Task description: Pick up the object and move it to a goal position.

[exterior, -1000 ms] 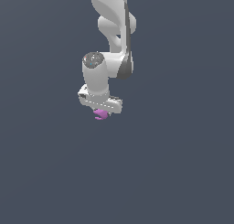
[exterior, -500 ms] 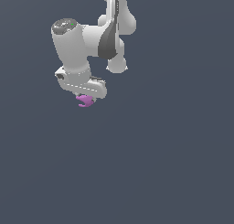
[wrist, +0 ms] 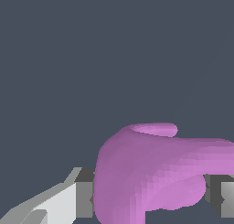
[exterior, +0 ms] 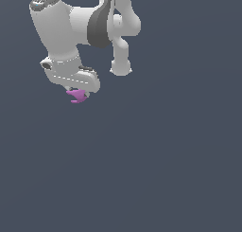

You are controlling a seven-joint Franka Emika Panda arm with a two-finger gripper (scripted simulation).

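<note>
A: The object (exterior: 76,95) — a small pink-purple lump — is hanging under the white gripper (exterior: 78,91) in the upper part of the exterior view's left, with nothing but flat grey-blue background beneath it. Only its lower part is showing there; two short prongs are sticking out toward the exterior view's left, and the top is tucked behind the hand's body.

B: Fingers?

A: Not resolving in the exterior view; the hand's housing is covering them. In the wrist view the object (wrist: 160,173) is filling the space between a light grey finger (wrist: 59,202) with a dark pad on one side and a dark pad on the other side that is cut off at the frame edge. The jaws are sitting closed in against the lump, gripping it. The object itself is running out of the frame on two sides, so its full outline is not readable.

B: Any writing or labels?

A: None readable. The cap at the top of the arm (exterior: 61,32) is showing a few small coloured specks — too small to make out.
</note>
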